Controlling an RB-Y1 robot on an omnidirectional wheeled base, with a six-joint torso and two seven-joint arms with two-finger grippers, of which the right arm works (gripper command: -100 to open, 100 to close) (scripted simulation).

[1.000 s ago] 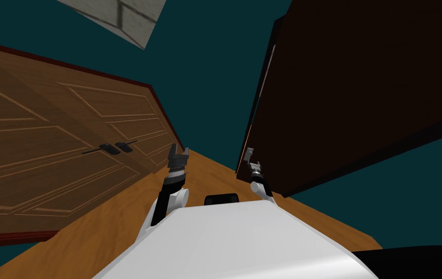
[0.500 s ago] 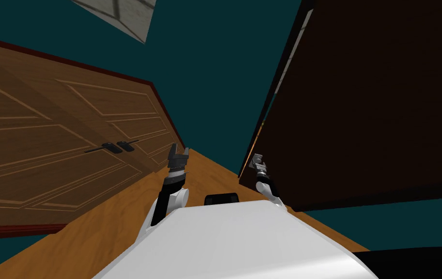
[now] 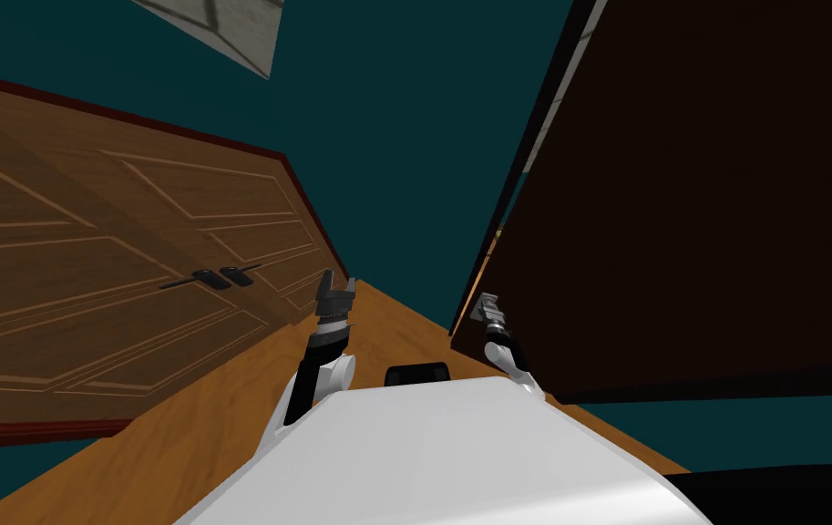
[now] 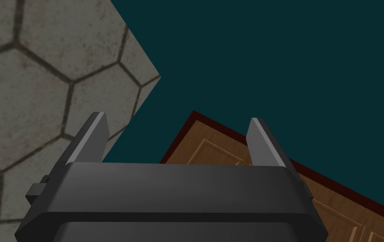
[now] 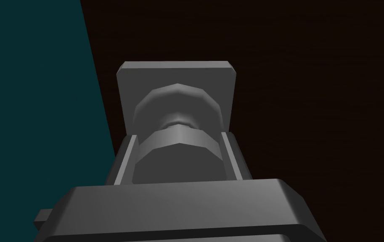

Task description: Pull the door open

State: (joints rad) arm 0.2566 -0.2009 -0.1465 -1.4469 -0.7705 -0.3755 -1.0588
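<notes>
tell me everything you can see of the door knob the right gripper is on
The door knob is plain matte grey, and its material is unclear. It has a round, faceted head, a thin neck and a domed collar on a square backplate with clipped corners. It juts from a very dark brown door, near that door's edge. The right gripper is shut on it, its two fingers pressing opposite sides of the head.

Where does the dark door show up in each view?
Head view: dark door right of centre, right hand at its edge.
Right wrist view: dark door behind the knob that the hand grips.
Left wrist view: faces the brown panelled door instead.
Shared landmark: teal wall.
</notes>
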